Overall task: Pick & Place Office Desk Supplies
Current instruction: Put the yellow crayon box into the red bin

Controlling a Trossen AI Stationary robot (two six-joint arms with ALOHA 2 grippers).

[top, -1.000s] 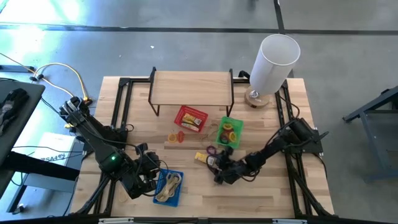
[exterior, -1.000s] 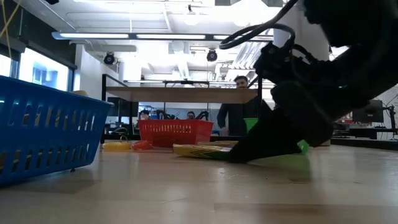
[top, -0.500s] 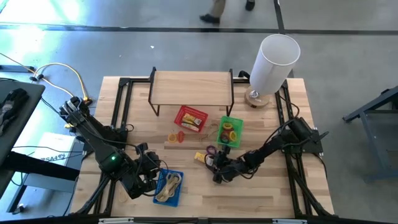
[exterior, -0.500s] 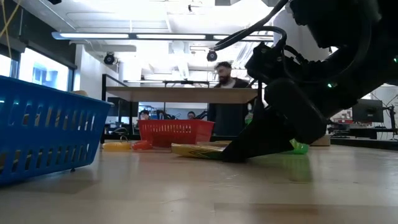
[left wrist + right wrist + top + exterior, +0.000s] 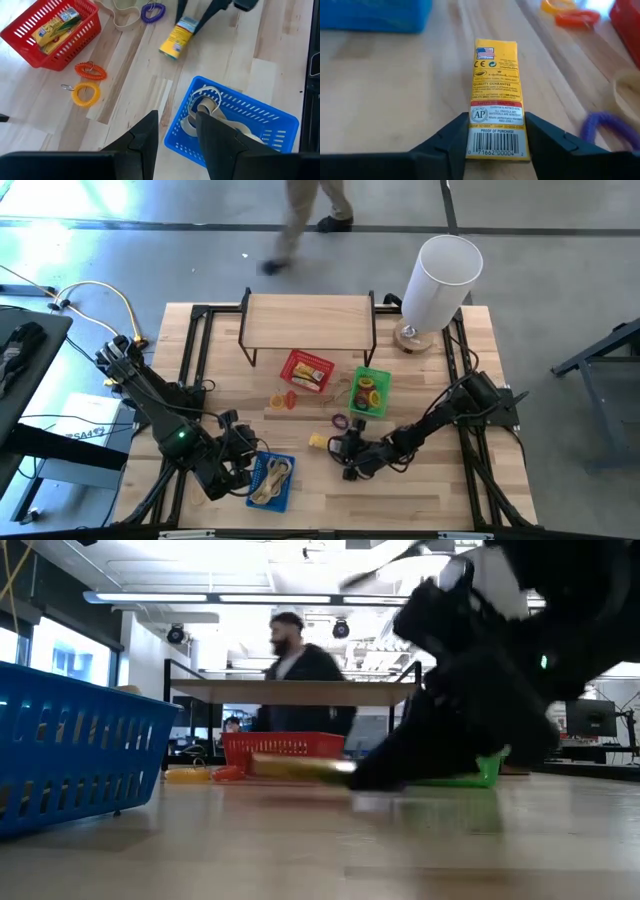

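This is a robotics lab or workshop, with a pale wooden table point(image 5: 330, 480) in a black metal frame standing on a polished concrete floor point(image 5: 250, 250). The low view looks into a big open room with strip lights point(image 5: 210, 597) overhead, ceiling cameras, more benches and a monitor point(image 5: 592, 718). A person point(image 5: 295, 680) is walking past.

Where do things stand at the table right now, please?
Right hand shut on yellow box, near purple coil. Left hand idle over blue basket, nothing held. Path clear.
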